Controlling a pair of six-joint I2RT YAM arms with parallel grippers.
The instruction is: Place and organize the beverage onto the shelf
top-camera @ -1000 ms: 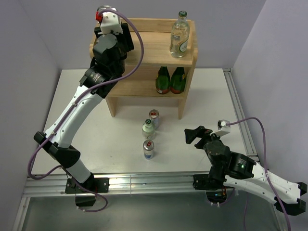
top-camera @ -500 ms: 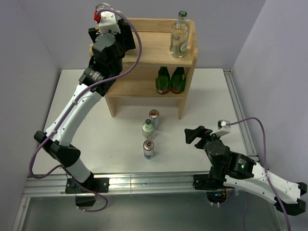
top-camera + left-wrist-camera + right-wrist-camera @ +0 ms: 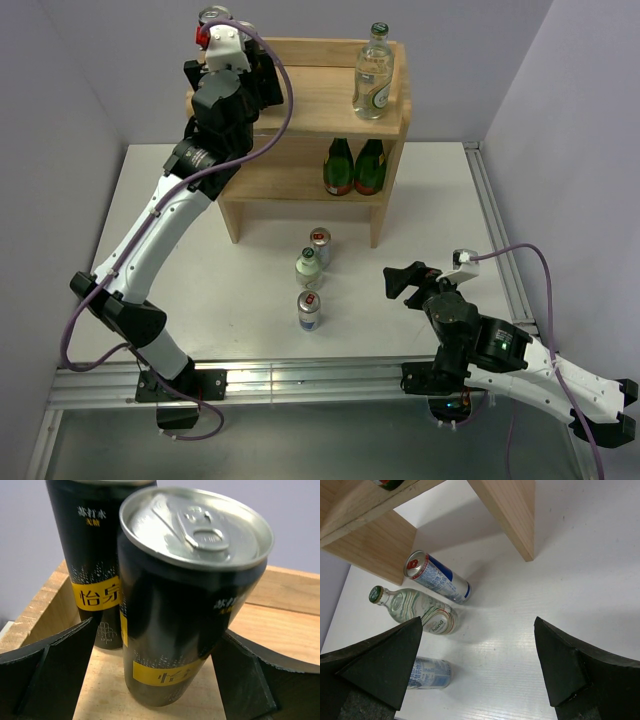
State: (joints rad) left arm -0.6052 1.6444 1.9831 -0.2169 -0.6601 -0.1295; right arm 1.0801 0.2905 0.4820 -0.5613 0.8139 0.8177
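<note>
Shelf (image 3: 280, 625) corner: 2 black cans (image 3: 185, 625), partly hidden in top view

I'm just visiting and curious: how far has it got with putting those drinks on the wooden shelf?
About halfway. Done: two black cans and one clear bottle stand on top of the shelf. In hand: nothing; the left gripper stands open around the nearer black can, the right gripper open over the table. Left: two silver-blue-red cans and the other clear bottle on the table.
</note>
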